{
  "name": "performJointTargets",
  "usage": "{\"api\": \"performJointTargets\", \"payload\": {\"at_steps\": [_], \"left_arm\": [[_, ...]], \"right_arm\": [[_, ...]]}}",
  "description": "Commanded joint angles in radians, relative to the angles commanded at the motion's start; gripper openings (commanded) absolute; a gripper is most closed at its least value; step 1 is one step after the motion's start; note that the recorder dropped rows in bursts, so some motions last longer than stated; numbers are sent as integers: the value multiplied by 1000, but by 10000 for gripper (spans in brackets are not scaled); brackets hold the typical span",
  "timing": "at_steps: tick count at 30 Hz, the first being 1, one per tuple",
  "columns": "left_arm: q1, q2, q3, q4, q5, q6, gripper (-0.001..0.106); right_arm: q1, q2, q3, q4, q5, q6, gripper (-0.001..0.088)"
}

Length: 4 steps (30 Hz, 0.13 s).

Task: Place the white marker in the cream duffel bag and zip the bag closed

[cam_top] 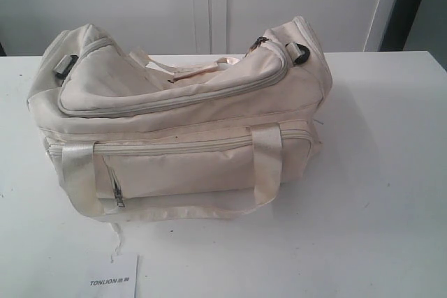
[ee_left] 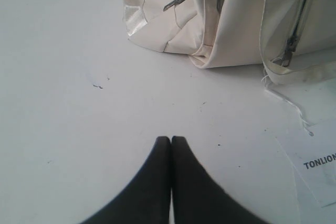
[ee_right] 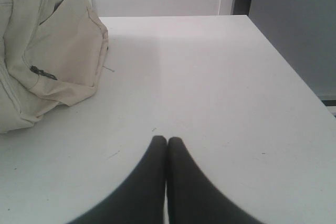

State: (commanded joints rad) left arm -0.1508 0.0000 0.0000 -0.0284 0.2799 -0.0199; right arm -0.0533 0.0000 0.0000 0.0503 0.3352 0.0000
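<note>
Black left gripper [ee_left: 171, 139]: fingers pressed together, holding nothing, above bare table [ee_left: 79, 129] off the bag's left end.
Right gripper [ee_right: 167, 139]: tips likewise closed and empty, off the bag's right end.
Cream duffel bag [cam_top: 181, 102]: mid-table, long axis running left to right, front pocket facing near.
White marker: nowhere visible, so its direction couldn't be told.
Top zip [cam_top: 174, 99]: looked drawn closed along the near edge.
Step, my guess: check the zip's end, one gripper bracing the bag while the other pulls along the seam.

cream duffel bag [cam_top: 209, 106], upright, front pocket zipped
</note>
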Motion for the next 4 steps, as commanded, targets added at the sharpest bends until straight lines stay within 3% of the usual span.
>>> {"api": "performJointTargets", "payload": {"at_steps": [4], "left_arm": [[0, 0, 0, 0, 0, 0, 0]], "right_arm": [[0, 0, 0, 0, 0, 0, 0]]}}
